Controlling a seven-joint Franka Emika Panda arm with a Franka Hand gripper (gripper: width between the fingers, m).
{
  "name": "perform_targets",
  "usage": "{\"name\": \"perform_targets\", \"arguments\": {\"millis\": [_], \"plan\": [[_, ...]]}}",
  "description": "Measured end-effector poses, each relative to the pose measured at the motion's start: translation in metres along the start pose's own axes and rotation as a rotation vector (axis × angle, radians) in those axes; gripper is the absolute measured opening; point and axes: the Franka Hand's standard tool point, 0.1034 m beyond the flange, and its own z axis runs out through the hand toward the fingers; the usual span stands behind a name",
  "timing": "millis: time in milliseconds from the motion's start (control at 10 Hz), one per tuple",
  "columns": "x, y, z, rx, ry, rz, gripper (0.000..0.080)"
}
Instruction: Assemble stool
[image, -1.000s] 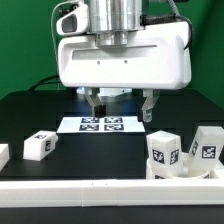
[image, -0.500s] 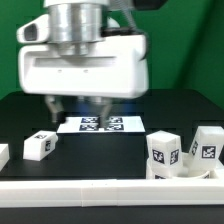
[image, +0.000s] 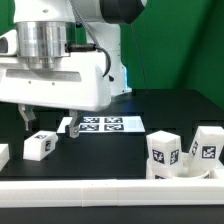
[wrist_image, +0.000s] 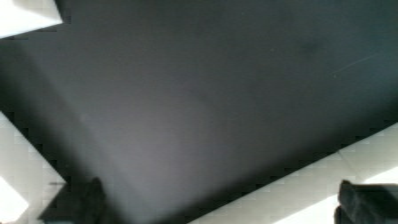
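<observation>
My gripper (image: 49, 123) hangs open over the table on the exterior view's left, with nothing between its dark fingers (image: 73, 128). Just below and behind it lies a small white tagged leg (image: 40, 146). Two more tagged legs (image: 163, 149) (image: 207, 144) stand at the exterior view's right, by a curved white part that looks like the seat (image: 186, 170). A further white piece (image: 3, 155) is cut off at the left edge. In the wrist view the gripper (wrist_image: 226, 205) shows only its two fingertips (wrist_image: 80, 200) wide apart over bare black table.
The marker board (image: 104, 124) lies flat at the middle back, behind the gripper. A long white rail (image: 110, 190) runs along the front edge. White strips (wrist_image: 338, 165) cross the corners of the wrist view. A green backdrop stands behind the table.
The gripper has swept from above the marker board toward the exterior view's left and now hangs in front of the left leg. Its jaws stayed open. No part moved.
</observation>
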Motion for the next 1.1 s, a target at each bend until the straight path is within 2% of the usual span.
{"name": "perform_targets", "arguments": {"millis": [200,400,600,700,900,1000,1100], "plan": [[-0.002,0.007,0.003,0.01,-0.002,0.038,0.0649],[-0.016,0.039,0.016,0.008,-0.012,0.023,0.0649],[-0.024,0.058,0.023,-0.005,-0.02,-0.03,0.0649],[-0.023,0.062,0.023,-0.009,-0.014,-0.025,0.0649],[-0.026,0.059,0.024,-0.005,-0.051,-0.026,0.0649],[-0.031,0.06,0.024,-0.001,-0.102,-0.031,0.0649],[-0.032,0.06,0.022,0.014,-0.196,-0.049,0.0649]]}}
